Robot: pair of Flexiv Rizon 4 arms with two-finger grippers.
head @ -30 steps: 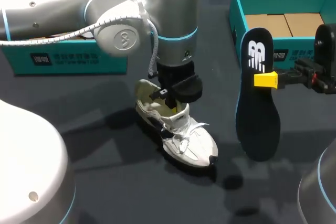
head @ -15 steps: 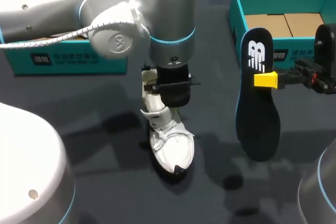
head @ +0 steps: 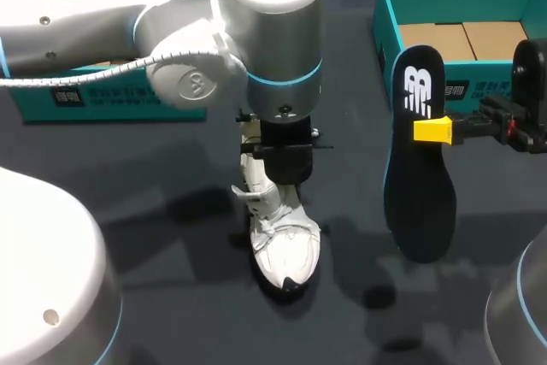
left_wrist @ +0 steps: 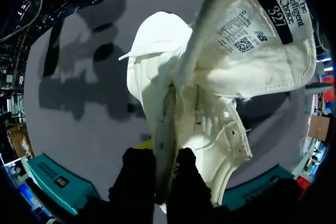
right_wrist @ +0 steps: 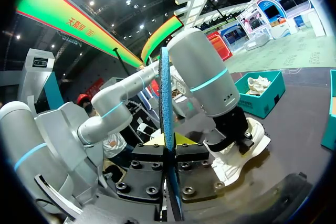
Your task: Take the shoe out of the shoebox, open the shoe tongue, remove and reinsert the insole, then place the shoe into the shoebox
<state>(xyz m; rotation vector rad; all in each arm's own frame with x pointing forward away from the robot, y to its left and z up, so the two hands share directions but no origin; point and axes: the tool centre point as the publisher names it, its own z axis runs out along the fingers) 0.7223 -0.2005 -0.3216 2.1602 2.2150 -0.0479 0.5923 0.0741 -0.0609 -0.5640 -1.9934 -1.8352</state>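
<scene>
A white shoe (head: 286, 250) points towards the table's front, heel end under my left gripper (head: 282, 164). In the left wrist view that gripper (left_wrist: 164, 156) is shut on the shoe's (left_wrist: 157, 51) side wall at the collar, and the tongue (left_wrist: 262, 51) is folded back, showing its label. My right gripper (head: 433, 130) stands at the right, shut on a black insole (head: 419, 203) that hangs upright above the table. The right wrist view shows the insole (right_wrist: 166, 93) edge-on between the fingers (right_wrist: 147, 156), with the shoe (right_wrist: 239, 153) beyond it.
The teal shoebox (head: 386, 14) with cardboard inserts stands at the back right, just behind the insole. A second teal box (head: 120, 100) sits at the back left behind my left arm. Dark table surface lies between the shoe and the insole.
My left arm has turned the shoe: its toe pointed to the front right a second ago and now points straight to the front. The right arm and the insole have not moved.
</scene>
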